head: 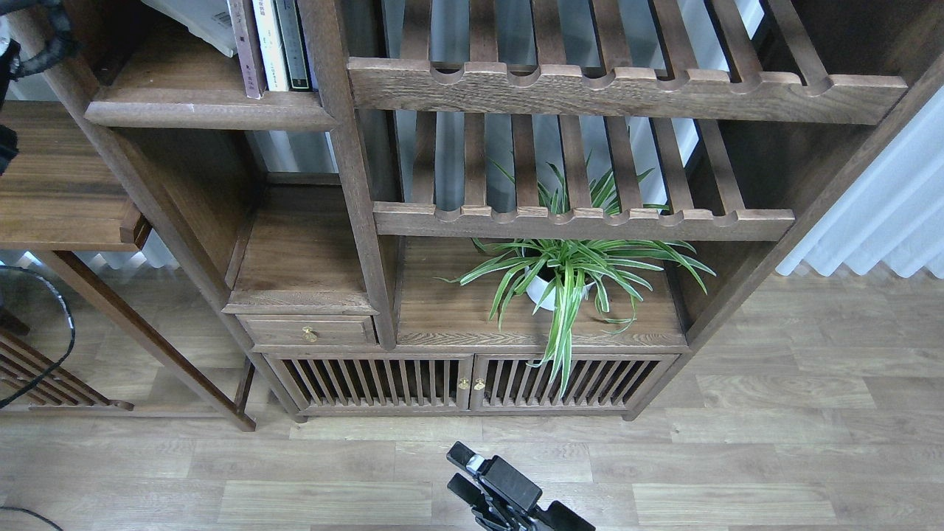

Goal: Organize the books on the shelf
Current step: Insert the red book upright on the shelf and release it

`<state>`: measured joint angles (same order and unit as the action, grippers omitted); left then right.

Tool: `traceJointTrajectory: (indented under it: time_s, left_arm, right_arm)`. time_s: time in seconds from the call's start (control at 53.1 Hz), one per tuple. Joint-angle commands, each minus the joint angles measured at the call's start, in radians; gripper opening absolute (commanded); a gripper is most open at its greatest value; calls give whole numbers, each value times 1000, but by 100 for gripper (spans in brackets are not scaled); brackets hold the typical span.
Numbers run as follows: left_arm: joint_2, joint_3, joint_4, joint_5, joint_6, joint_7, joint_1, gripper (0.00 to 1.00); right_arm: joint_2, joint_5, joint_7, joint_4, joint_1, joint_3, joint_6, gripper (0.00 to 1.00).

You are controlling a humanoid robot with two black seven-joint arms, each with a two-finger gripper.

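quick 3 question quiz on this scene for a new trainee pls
1. True or false: the potted plant sits on a slatted rack.
2. What holds the upright books? A) the plank shelf at upper left B) the small drawer C) the floor
3. Fill in: the right gripper has its fingers ___.
Key: 1 false, it stands on the solid board below the racks; 2 A; 3 apart.

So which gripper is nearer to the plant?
Right. The right gripper lies low over the floor, in front of the plant. Of the left arm only dark parts show at the top-left edge, much farther away.
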<state>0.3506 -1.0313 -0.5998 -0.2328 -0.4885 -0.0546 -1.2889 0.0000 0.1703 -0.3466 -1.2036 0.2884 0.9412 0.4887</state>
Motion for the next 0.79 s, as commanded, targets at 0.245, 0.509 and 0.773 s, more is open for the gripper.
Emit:
traceJointTrajectory:
  time_s: [0.245,0.509,0.773]
  left_arm:
    - [25,-82,-181,39,0,-1,181,93]
    - [50,-236,-417,66,0,-1,401,99]
    - [122,-360,-678,121,0,9,746,99]
  right_arm:
    - [0,3,5,-2,0,8,0,98]
    - [0,8,153,-7,-20,25,0,98]
    - [0,11,153,-71,-23,56,0,98]
